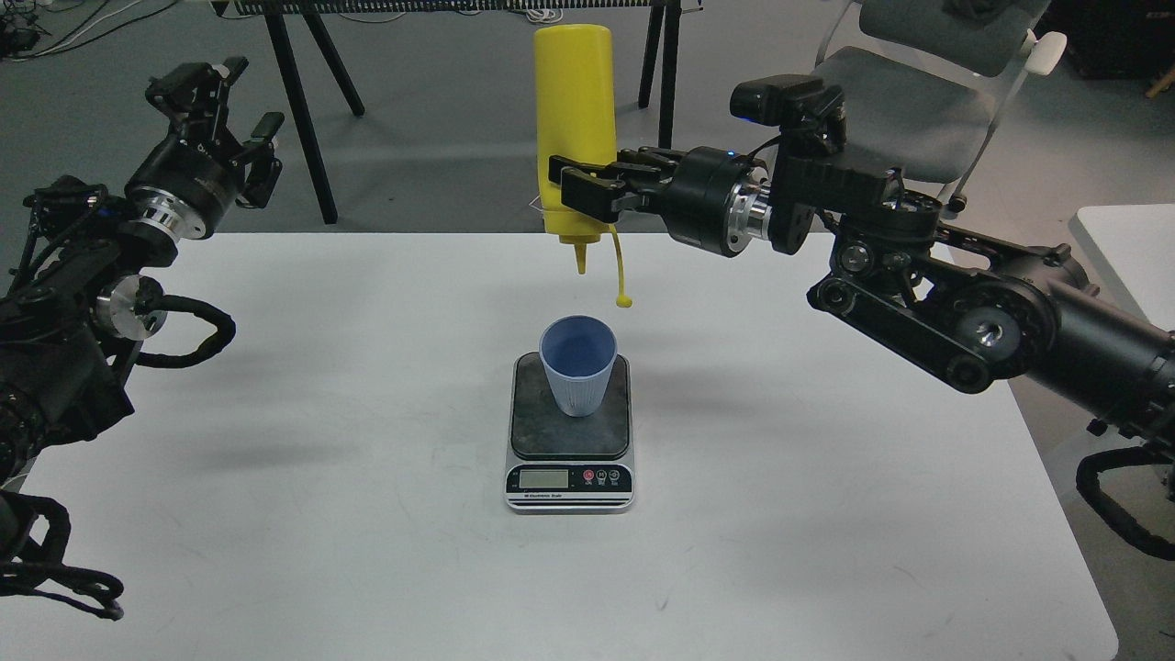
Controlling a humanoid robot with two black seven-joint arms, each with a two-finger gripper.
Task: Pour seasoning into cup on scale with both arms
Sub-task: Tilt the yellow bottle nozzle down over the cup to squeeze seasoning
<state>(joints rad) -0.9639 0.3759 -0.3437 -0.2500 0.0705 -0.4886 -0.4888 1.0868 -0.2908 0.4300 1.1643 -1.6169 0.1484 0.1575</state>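
The yellow squeeze bottle of seasoning (574, 110) hangs upside down, nozzle pointing down, its tethered cap dangling beside the nozzle. My right gripper (578, 195) is shut on the bottle's lower part and holds it above and slightly behind the light blue ribbed cup (576, 364). The cup stands upright on the dark plate of the small scale (569, 431) at the table's middle. The nozzle tip is well above the cup's rim. My left gripper (225, 115) is open and empty, raised over the table's far left edge.
The white table (321, 441) holds only the scale and cup. Behind it stand black table legs (303, 119) and a grey chair (881, 92). A second white surface (1124, 243) is at the right edge.
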